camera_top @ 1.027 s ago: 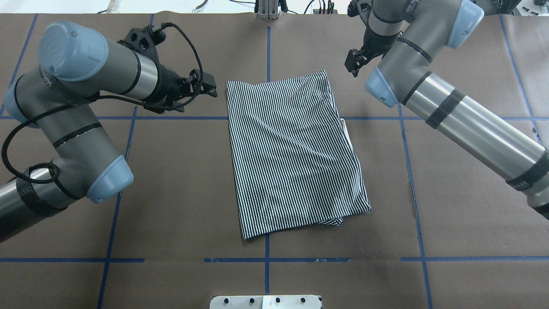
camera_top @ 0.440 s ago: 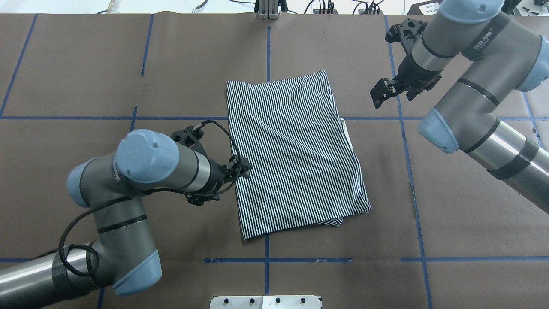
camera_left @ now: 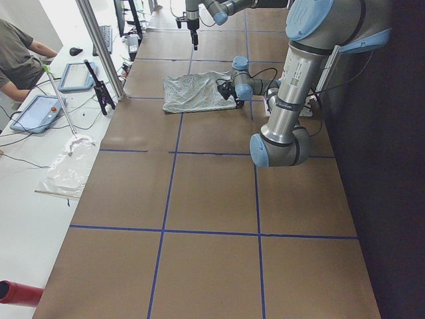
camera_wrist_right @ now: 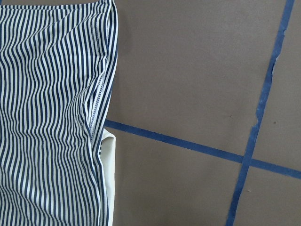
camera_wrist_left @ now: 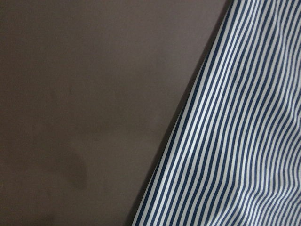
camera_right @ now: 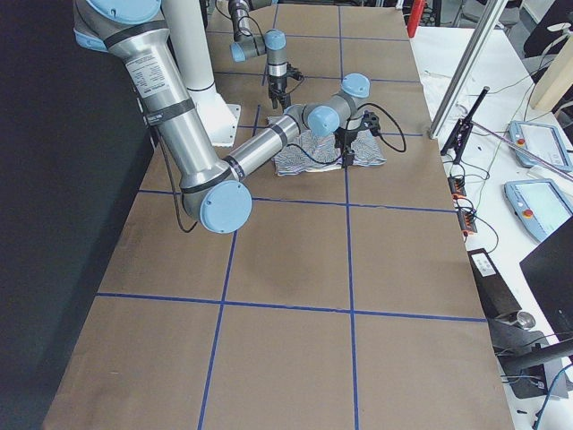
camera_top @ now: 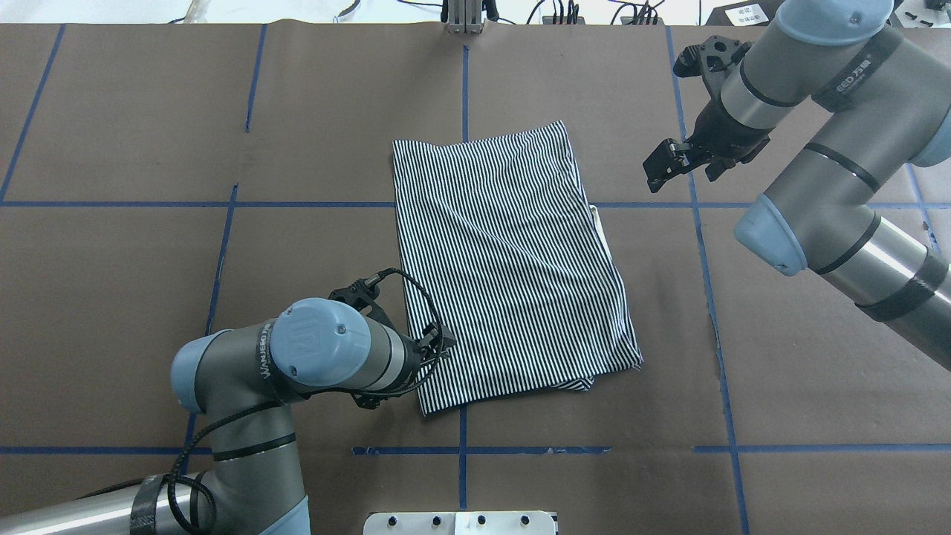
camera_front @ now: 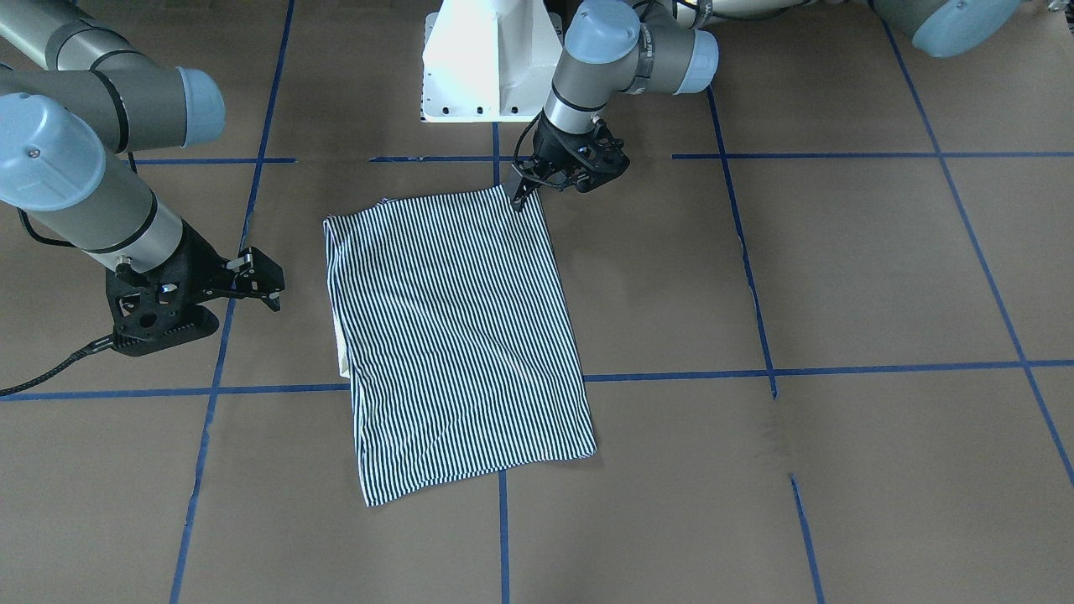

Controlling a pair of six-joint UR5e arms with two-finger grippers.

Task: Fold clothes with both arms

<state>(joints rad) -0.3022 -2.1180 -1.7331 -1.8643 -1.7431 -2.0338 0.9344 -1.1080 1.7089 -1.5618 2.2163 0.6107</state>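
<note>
The left claw [camera_top: 440,351], grip untellable, is shifted to the shirt's [camera_top: 513,267] near corner for folding; the right claw [camera_top: 654,172] is held open.

Folded striped polo shirt [camera_top: 505,267], flat

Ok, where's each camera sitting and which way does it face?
Overhead exterior: behind the robot, looking down on the striped shirt; left arm, left gripper at the shirt's near-left edge; right arm, right gripper off it.
Front-facing: across the table, facing the robot; arms mirrored, pedestal on top.
Exterior left: table's left end; left arm near.
Exterior right: opposite end; right arm near.
Left wrist: down on shirt edge; no fingers.
Right wrist: down on shirt edge, cream fabric; no fingers.
Shared: overhead and front-facing show the whole shirt.
</note>
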